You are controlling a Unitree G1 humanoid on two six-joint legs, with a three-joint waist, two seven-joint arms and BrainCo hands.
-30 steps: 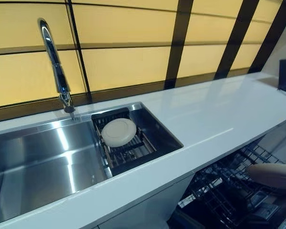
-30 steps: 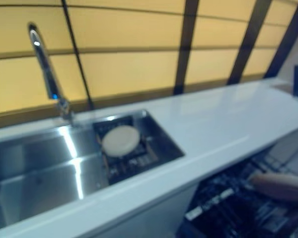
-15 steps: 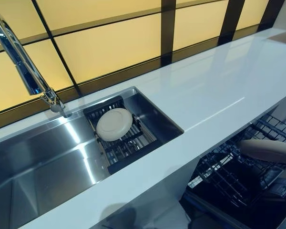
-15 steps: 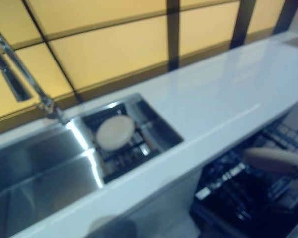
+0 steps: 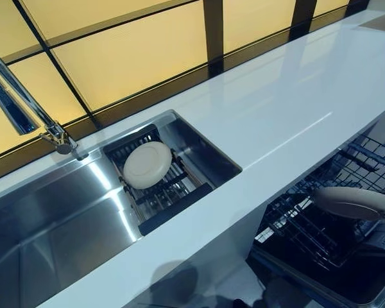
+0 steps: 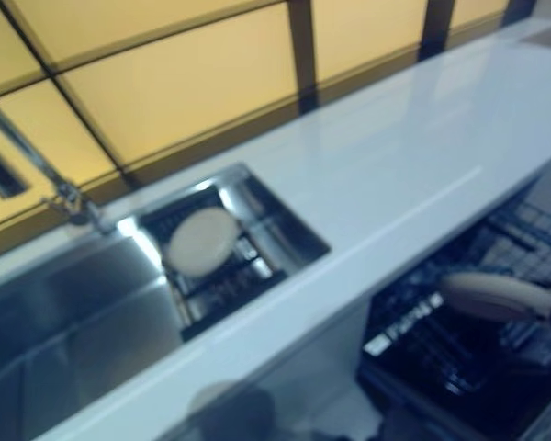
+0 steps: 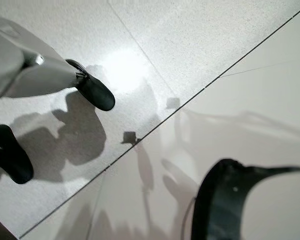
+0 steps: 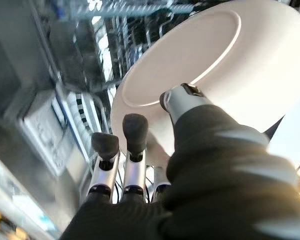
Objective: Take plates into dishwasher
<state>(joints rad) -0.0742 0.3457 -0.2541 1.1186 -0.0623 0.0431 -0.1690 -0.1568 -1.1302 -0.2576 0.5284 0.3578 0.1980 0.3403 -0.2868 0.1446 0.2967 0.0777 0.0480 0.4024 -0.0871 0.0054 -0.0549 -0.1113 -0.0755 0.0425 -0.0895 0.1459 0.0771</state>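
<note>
Plate over the dishwasher rack

The right hand (image 8: 140, 165) pinches a white plate (image 8: 215, 75) above the dark rack (image 5: 321, 224), lower right. Left hand's fingers (image 7: 95, 92) look straight; its palm is cut off.

Looking like a home kitchen: steel sink (image 5: 58, 224) with tall tap (image 5: 25, 106) set into a white bench (image 5: 289, 109), open dishwasher rack (image 5: 321, 237) showing below at right, yellow panelled wall (image 5: 135, 51) running behind.
</note>
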